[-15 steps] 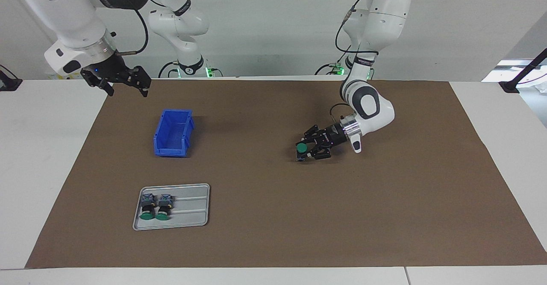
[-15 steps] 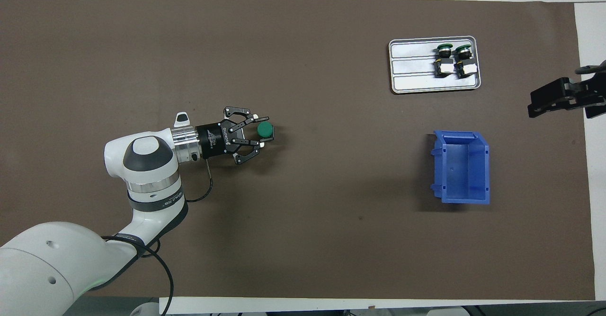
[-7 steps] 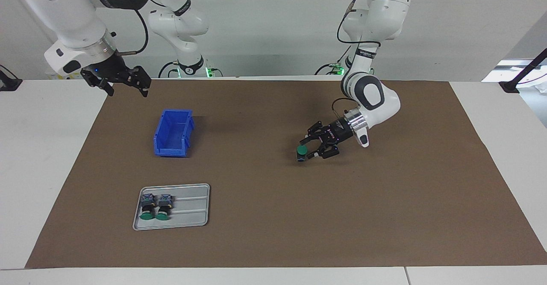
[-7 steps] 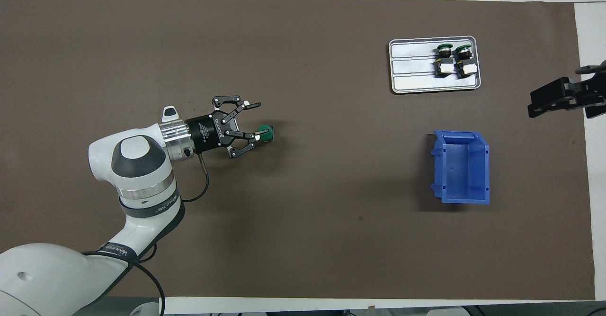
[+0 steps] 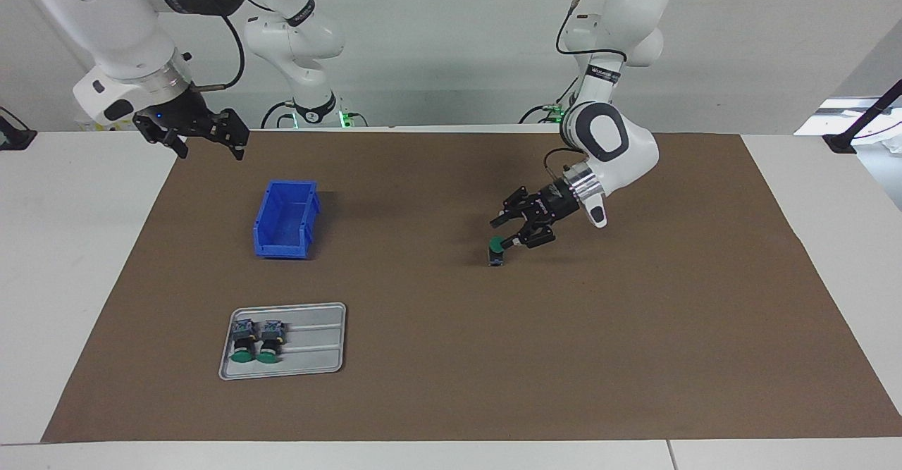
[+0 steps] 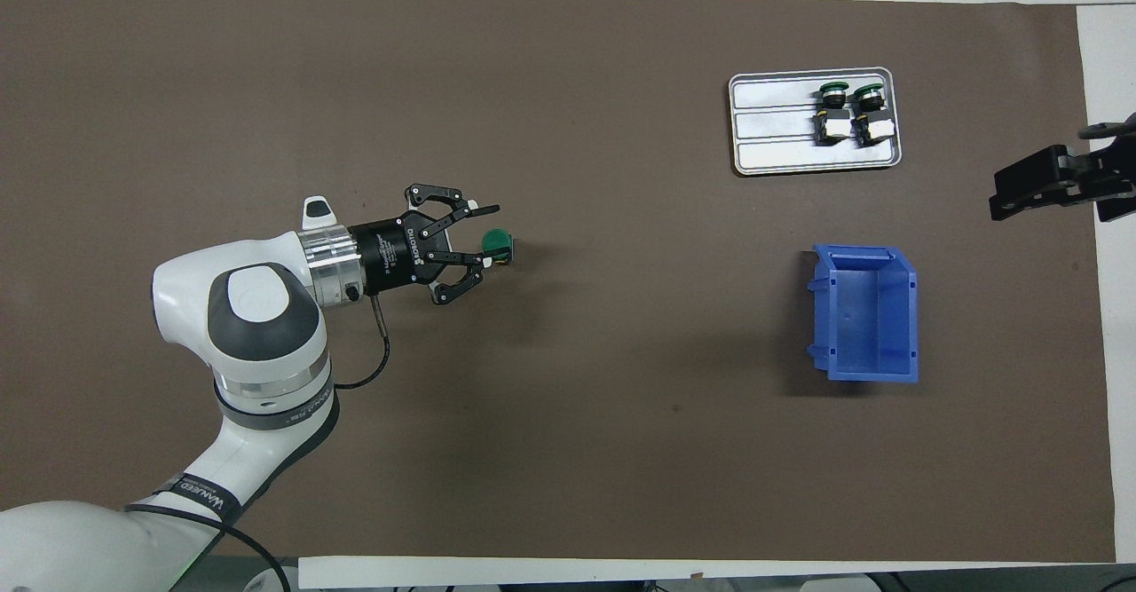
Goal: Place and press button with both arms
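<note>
The button [image 5: 497,249] stands upright on the brown mat [image 5: 451,357], green cap up, toward the left arm's end; it also shows in the overhead view [image 6: 497,242]. My left gripper [image 5: 504,233] is open and hangs tilted just above the cap, with one fingertip close beside it. In the overhead view the left gripper [image 6: 488,235] has its fingers spread to either side of the cap. My right gripper [image 5: 211,150] is open and empty, waiting in the air over the mat's side edge at the right arm's end; it also shows in the overhead view [image 6: 1056,191].
An empty blue bin [image 5: 285,220] [image 6: 865,312] sits toward the right arm's end. A grey tray [image 5: 317,347] [image 6: 772,122] lies farther from the robots than the bin. It holds two more buttons [image 5: 244,343] [image 5: 269,342] lying on their sides.
My left gripper has risen off the mat and drawn back a little from the button, which stays standing where it was. The right arm has not moved.
</note>
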Tool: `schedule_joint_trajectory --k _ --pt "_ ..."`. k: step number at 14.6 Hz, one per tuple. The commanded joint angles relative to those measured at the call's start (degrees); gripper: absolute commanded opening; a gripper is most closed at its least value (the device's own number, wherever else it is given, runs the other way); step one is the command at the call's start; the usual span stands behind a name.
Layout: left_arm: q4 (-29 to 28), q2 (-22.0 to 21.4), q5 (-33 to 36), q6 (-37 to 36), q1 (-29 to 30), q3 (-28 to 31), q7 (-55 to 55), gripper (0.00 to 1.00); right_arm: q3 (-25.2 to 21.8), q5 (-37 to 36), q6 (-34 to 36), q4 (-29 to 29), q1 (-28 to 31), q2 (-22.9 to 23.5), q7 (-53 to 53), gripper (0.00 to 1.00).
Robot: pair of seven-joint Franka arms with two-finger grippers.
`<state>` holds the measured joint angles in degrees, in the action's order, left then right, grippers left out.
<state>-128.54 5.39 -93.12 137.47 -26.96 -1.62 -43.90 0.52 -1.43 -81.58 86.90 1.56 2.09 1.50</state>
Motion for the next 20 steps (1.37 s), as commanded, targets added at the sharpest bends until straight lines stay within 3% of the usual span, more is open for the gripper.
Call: schedule_joint_trajectory --k 1,5,10,16,20 --pt "1.00 -2.40 12.30 1.48 -1.17 0.48 -8.27 0.22 -0.08 0.29 -0.77 1.61 -0.06 -1.30 -1.33 1.00" --pt "7.24 -0.30 40.23 1.66 -2.48 0.39 -23.39 0.14 -0.08 0.29 -0.77 1.61 -0.06 -1.30 -1.33 1.00" --pt "11.82 2.25 62.15 1.92 -4.33 0.39 -26.15 0.13 -0.08 0.29 -0.77 1.61 -0.06 -1.30 -1.33 1.00" --pt "12.61 4.27 71.22 2.53 -5.30 0.31 -20.61 0.06 -0.08 0.29 -0.77 1.61 -0.06 -1.30 -1.33 1.00" --pt "14.72 6.64 72.28 3.50 -5.56 0.31 -20.43 0.05 -0.08 0.29 -0.77 1.61 -0.06 -1.30 -1.33 1.00"
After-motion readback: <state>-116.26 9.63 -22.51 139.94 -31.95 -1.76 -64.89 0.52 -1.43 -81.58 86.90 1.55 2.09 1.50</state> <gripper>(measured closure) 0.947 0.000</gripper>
